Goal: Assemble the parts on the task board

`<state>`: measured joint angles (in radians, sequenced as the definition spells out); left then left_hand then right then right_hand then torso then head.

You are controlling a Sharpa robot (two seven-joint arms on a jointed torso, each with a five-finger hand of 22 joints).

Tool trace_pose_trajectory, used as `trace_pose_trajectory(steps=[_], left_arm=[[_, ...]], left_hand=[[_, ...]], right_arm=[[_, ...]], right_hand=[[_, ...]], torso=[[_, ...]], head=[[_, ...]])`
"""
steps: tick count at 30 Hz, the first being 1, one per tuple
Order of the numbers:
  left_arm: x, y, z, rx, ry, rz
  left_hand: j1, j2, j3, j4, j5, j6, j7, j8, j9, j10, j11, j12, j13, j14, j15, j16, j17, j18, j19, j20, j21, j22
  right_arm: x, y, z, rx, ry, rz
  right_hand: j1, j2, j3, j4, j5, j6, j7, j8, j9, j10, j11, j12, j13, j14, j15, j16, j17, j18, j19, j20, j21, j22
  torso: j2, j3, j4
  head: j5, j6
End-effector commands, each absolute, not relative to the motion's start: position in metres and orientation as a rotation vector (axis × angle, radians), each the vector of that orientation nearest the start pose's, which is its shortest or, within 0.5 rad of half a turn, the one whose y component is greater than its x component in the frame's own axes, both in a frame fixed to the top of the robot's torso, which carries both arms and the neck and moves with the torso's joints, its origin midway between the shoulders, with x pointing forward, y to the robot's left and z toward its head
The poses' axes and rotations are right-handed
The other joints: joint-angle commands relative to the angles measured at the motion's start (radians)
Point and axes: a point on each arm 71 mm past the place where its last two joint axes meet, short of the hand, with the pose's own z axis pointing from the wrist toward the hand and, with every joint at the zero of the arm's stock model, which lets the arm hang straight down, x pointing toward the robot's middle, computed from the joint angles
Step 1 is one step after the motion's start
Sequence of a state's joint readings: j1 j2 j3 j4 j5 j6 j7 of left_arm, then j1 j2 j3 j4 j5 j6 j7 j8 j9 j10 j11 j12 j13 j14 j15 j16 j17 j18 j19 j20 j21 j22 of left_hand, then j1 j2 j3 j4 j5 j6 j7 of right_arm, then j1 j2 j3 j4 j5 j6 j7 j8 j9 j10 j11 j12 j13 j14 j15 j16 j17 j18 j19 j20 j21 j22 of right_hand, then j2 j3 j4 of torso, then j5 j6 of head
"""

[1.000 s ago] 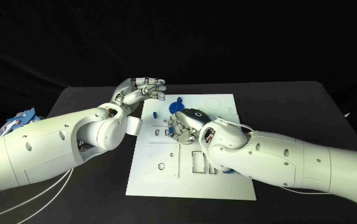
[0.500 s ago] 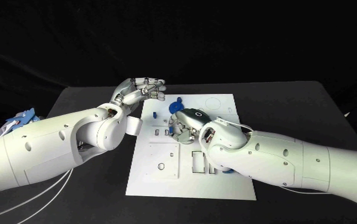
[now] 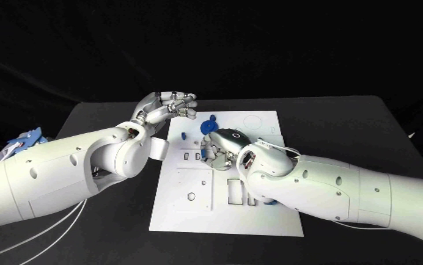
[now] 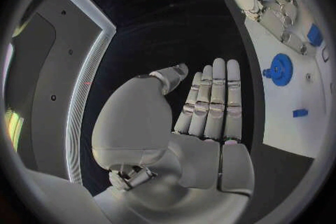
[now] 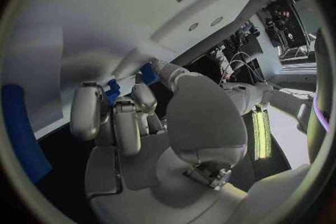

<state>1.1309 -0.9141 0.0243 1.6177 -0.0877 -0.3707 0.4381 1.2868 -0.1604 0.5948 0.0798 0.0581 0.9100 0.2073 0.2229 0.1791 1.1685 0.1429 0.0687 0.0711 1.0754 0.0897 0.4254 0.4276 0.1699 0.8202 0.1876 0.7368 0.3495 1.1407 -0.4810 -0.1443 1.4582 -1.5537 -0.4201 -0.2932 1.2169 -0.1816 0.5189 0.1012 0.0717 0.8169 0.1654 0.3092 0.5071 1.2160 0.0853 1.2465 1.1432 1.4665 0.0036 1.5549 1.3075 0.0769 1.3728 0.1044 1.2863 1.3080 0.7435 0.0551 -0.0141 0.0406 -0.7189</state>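
Observation:
The white task board [image 3: 194,207] lies in the middle of the black table. A round blue part [image 3: 209,124] sits near its far edge, also seen as a blue toothed disc [image 4: 280,69]. A small blue part [image 3: 183,135] lies near the board's left edge. My right hand [image 3: 220,149] bends down onto the board's middle, its fingers curled around a small blue part [image 5: 148,74] at their tips. My left hand [image 3: 167,107] hovers off the board's far-left corner, fingers [image 4: 213,98] straight and side by side, holding nothing.
Another blue part [image 3: 269,203] peeks out under my right forearm. The board carries several rectangular slots [image 3: 233,192] and round holes [image 3: 191,196]. A blue object [image 3: 22,140] lies at the table's left edge. Bare black table [image 3: 353,124] lies to the right.

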Motion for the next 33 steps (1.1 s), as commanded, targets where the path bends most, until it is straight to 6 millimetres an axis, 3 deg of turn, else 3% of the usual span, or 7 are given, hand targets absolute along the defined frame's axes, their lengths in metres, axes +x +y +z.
trace_pose_trajectory(steps=[1,8,13,20,26,29,33], left_arm=[[0.469,0.218,-0.173,-1.040,1.355,-1.559],[0.469,0.219,-0.174,-1.041,1.355,-1.557],[0.470,0.221,-0.175,-1.041,1.360,-1.547],[0.475,0.227,-0.179,-0.976,1.429,-1.479],[0.481,0.232,-0.192,-0.899,1.616,-1.348],[0.487,0.232,-0.204,-0.822,1.780,-1.222],[0.489,0.229,-0.214,-0.750,1.928,-1.118]], left_hand=[[-0.007,-0.001,0.004,-0.004,-0.004,-0.002,0.007,-0.006,0.001,-0.007,0.003,-0.004,0.000,0.007,-0.003,0.004,0.001,0.009,-0.001,0.001,0.006,0.001],[-0.007,-0.001,0.004,-0.005,-0.004,-0.002,0.007,-0.006,0.002,-0.007,0.003,-0.004,0.000,0.007,-0.003,0.006,0.003,0.010,0.000,0.002,0.008,0.002],[-0.006,-0.002,0.003,-0.007,-0.004,-0.002,0.007,-0.007,0.002,-0.009,0.003,-0.003,0.001,0.012,-0.005,0.013,0.008,0.011,0.003,0.002,0.013,0.005],[-0.020,-0.010,-0.018,-0.010,-0.002,0.008,-0.011,-0.005,0.006,0.051,-0.022,0.032,0.024,0.094,-0.035,0.170,0.099,0.014,0.046,-0.021,0.105,0.050],[-0.077,-0.008,-0.115,0.045,-0.002,-0.053,-0.010,0.028,0.021,-0.003,-0.026,0.223,0.175,0.125,-0.045,0.487,0.288,0.011,0.088,-0.046,0.266,0.141],[-0.093,-0.002,-0.154,0.121,-0.002,-0.094,-0.021,0.138,0.066,-0.114,-0.036,0.481,0.355,0.200,-0.054,0.668,0.440,0.014,0.102,-0.050,0.333,0.176],[-0.097,0.001,-0.168,0.183,-0.003,-0.088,-0.041,0.243,0.110,-0.144,-0.056,0.630,0.440,0.280,-0.071,0.790,0.569,0.002,0.166,-0.065,0.417,0.277]], right_arm=[[0.447,-0.043,-0.239,-0.255,1.689,0.740],[0.445,-0.042,-0.236,-0.238,1.660,0.767],[0.441,-0.045,-0.230,-0.206,1.609,0.808],[0.432,-0.061,-0.209,-0.138,1.507,0.925],[0.441,-0.091,-0.188,-0.001,1.499,1.063],[0.459,-0.119,-0.176,0.167,1.517,1.090],[0.473,-0.143,-0.167,0.306,1.526,1.091]], right_hand=[[-0.001,-0.016,-0.005,0.011,-0.003,-0.028,0.006,-0.016,-0.013,-0.015,0.002,-0.009,-0.008,0.088,0.010,-0.005,0.195,0.001,-0.003,0.012,-0.010,0.011],[0.007,-0.031,-0.087,0.059,0.021,-0.094,0.026,-0.049,-0.055,-0.044,0.022,-0.018,-0.031,0.087,0.028,-0.005,0.193,0.002,-0.004,0.029,-0.017,0.012],[0.114,0.011,-0.305,0.163,0.025,-0.130,0.041,-0.060,-0.102,-0.070,0.039,-0.016,-0.058,0.085,0.039,-0.008,0.185,0.002,-0.005,0.044,-0.026,0.014],[0.176,0.040,-0.354,0.187,0.050,-0.140,0.046,-0.058,-0.122,-0.070,0.040,-0.009,-0.064,0.082,0.044,-0.012,0.173,0.007,-0.014,0.046,-0.043,0.006],[0.232,0.060,-0.312,0.174,0.096,-0.091,0.032,-0.027,-0.126,-0.090,0.027,-0.016,-0.080,0.064,0.034,-0.034,0.114,0.022,-0.057,0.037,-0.113,-0.043],[0.244,0.063,-0.288,0.171,0.131,-0.076,0.029,-0.013,-0.128,-0.126,0.024,-0.039,-0.116,0.054,0.030,-0.047,0.084,0.030,-0.082,0.033,-0.155,-0.071],[0.244,0.063,-0.276,0.172,0.152,-0.074,0.029,-0.006,-0.130,-0.127,0.022,-0.038,-0.118,0.055,0.029,-0.047,0.086,0.030,-0.080,0.032,-0.156,-0.071]], torso=[[0.000,0.0004,-0.0002],[0.000,0.0007,0.0001],[-0.002,0.0000,0.0002],[-0.009,-0.0026,-0.0047],[-0.024,-0.0079,-0.0103],[-0.034,-0.0136,-0.0127],[-0.040,-0.0168,-0.0154]], head=[[0.000,-0.001],[-0.001,0.000],[-0.002,0.002],[0.000,0.008],[0.006,0.011],[0.015,0.009],[0.025,0.007]])
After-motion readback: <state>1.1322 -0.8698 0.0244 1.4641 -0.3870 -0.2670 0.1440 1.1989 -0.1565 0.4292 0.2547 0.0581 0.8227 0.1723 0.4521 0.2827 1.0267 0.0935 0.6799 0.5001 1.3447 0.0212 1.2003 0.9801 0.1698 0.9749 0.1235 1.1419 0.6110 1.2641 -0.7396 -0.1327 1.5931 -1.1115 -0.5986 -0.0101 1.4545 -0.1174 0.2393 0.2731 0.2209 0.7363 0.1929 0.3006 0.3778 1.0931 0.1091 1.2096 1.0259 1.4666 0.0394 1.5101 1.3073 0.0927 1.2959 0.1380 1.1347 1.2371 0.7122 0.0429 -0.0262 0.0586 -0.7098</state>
